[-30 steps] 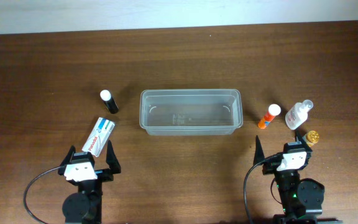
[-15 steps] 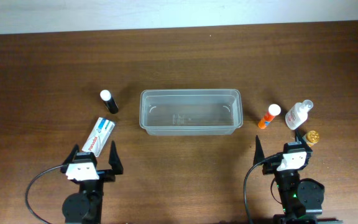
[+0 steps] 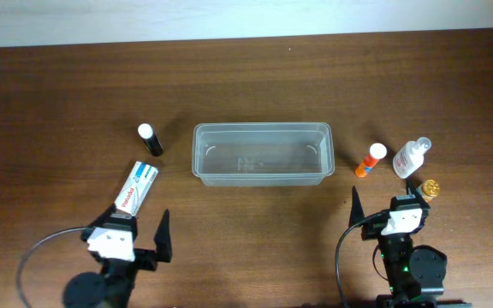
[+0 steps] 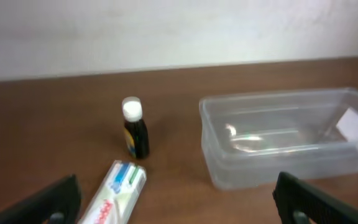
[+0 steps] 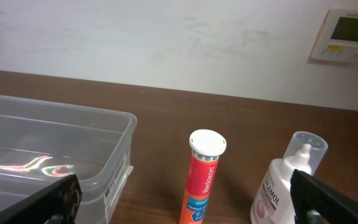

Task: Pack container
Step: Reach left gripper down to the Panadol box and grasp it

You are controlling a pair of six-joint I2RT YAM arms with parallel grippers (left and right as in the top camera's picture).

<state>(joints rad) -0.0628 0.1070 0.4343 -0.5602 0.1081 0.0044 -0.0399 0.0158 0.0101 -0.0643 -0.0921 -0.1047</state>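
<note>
The container (image 3: 262,127) is a clear rectangular tub, empty, at the table's middle. Left of it stand a dark bottle with a white cap (image 3: 151,139) and a Panadol box (image 3: 135,188) lying flat. My left gripper (image 3: 135,226) is open just in front of the box's near end, holding nothing. In the left wrist view the box (image 4: 114,196) lies by the left finger, with the container (image 4: 266,98) ahead on the right. My right gripper (image 3: 387,205) is open and holds nothing. An orange tube (image 5: 202,177) stands ahead of it, the container (image 5: 55,107) to its left.
A white bottle with a clear cap (image 3: 411,157) stands right of the orange tube (image 3: 370,160). A small gold-capped item (image 3: 430,187) sits by the right gripper's right finger. A white wall with a thermostat (image 5: 350,34) runs behind the table.
My left arm has swung: its gripper has drawn back a little toward the front edge and turned slightly. The right arm and all objects have stayed put.
</note>
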